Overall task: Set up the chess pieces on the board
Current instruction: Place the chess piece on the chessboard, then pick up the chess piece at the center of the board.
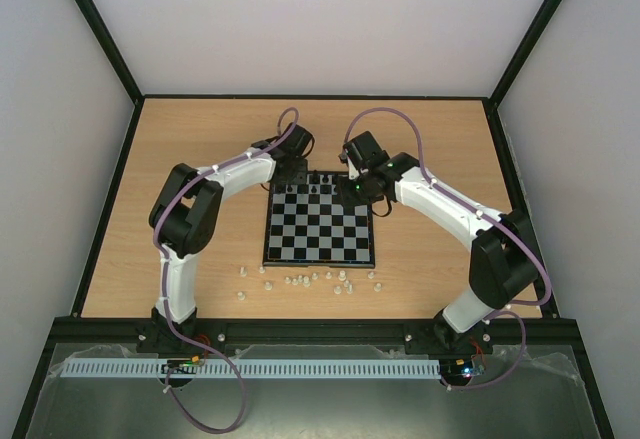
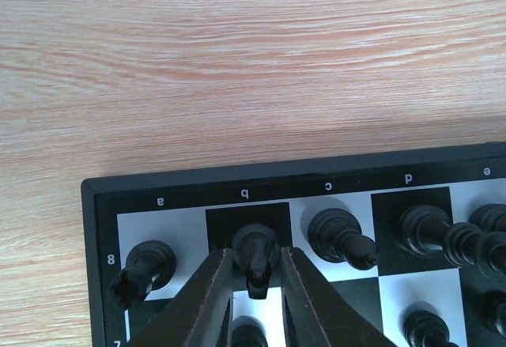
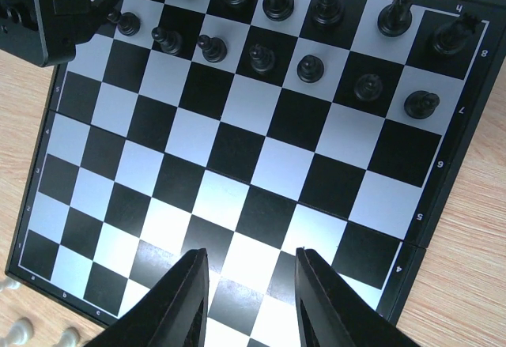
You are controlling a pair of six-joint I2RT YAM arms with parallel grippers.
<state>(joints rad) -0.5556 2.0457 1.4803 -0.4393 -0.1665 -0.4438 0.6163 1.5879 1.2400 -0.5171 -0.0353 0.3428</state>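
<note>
The left pincer (image 2: 254,254) is set narrowly around a black piece (image 2: 254,244) standing on square b8 of the board (image 1: 320,234), with 1 finger at each side. Whether the piece is gripped cannot be told. The right pincer (image 3: 251,257) is held apart over the board, with nothing between its fingers. The other black pieces (image 3: 310,67) are ranged on the 2 far rows. The white pieces (image 1: 310,279) are scattered on the surface (image 1: 200,139) near the board's near edge.

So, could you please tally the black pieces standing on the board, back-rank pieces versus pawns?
Black back-rank pieces: 8
Black pawns: 7 in view; the a7 square is hidden behind the left gripper
Total: 15 seen
</note>
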